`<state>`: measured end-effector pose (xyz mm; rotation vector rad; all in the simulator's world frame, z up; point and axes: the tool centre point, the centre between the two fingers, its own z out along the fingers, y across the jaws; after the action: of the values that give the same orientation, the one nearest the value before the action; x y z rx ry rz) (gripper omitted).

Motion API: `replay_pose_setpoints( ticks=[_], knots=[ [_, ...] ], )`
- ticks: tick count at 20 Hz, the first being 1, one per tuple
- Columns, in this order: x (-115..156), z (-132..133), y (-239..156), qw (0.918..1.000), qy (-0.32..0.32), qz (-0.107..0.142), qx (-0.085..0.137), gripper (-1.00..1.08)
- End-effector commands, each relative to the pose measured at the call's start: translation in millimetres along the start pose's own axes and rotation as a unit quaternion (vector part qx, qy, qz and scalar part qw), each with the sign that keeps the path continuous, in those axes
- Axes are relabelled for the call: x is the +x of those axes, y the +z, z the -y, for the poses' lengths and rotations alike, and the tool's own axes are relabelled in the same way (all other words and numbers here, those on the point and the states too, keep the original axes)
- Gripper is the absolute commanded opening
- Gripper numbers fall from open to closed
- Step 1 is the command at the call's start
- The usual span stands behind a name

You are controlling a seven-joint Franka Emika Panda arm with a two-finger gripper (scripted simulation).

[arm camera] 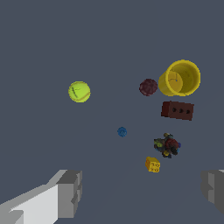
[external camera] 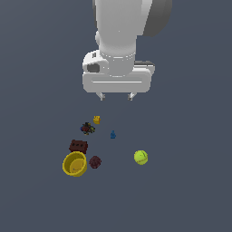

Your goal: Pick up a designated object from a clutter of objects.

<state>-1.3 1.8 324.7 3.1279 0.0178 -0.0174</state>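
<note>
A flat slate-grey floor (external camera: 190, 190) is filling both views, with the clutter lying spread on it. The gripper (external camera: 117, 96) is hanging well above the objects with its jaws standing wide apart and holding nothing, so the approach step is in hand, judging by the height. The designated object, a tiny blue item (external camera: 113, 134), is sitting apart from its neighbours, between the tiny yellow block (external camera: 96, 119) and the yellow-green ball (external camera: 141, 157), with the dark multicoloured lump (external camera: 87, 128) near it on the exterior view's left. The next move is likely calling for centring over the blue item, then descending straight and closing without brushing the lump or block
</note>
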Motion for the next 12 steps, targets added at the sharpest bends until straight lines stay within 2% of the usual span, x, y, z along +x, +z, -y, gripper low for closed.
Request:
replay_pose_setpoints(
  ticks=[1, 12],
  knots=[
    [0, 0, 0, 1.0000, 0.000, 0.000, 0.000, 1.00],
    [-4, 4, 11, 0.9993, -0.029, 0.016, -0.015, 1.00]
  ],
)
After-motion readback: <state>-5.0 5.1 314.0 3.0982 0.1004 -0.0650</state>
